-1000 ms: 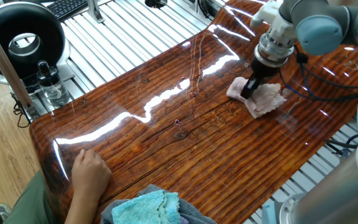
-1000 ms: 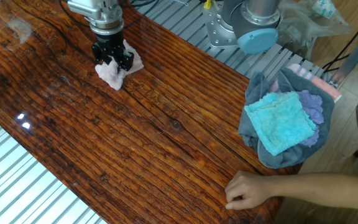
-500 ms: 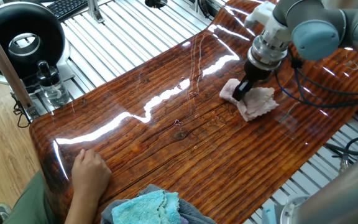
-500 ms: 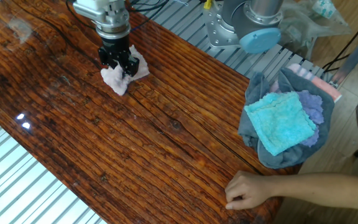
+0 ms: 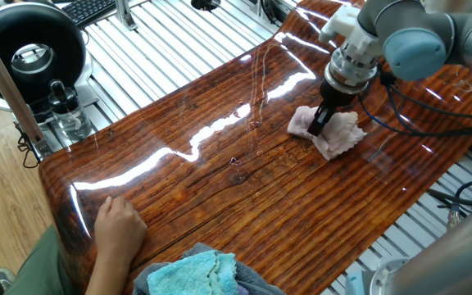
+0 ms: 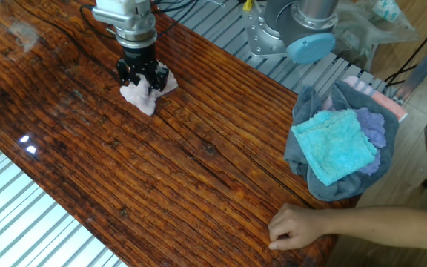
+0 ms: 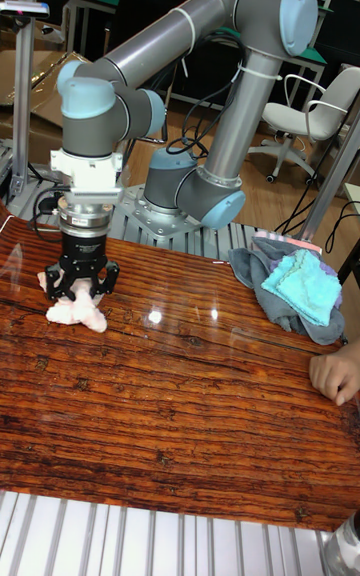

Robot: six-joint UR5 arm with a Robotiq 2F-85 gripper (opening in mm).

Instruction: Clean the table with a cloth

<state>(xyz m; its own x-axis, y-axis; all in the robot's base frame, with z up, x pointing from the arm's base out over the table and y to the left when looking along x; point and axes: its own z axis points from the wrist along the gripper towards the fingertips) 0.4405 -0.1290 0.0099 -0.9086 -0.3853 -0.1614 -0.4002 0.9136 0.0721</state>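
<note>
pressed down on the pale pink cloth [image 5: 328,131] at the upper right of the frame, on the glossy striped surface [image 5: 244,188]. hand [image 5: 321,120] closed on the cloth's bunched middle, cloth directly beneath. most unwiped wood lies toward lower left, along the grain, likely the stroke direction.

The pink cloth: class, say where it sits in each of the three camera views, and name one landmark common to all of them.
One fixed view: the pink cloth lies upper right on the table, under the gripper.
The other fixed view: upper left, under the gripper.
Tall fixed view: left of middle, under the gripper.
Shared landmark: the turquoise cloth at the table's far end.
</note>
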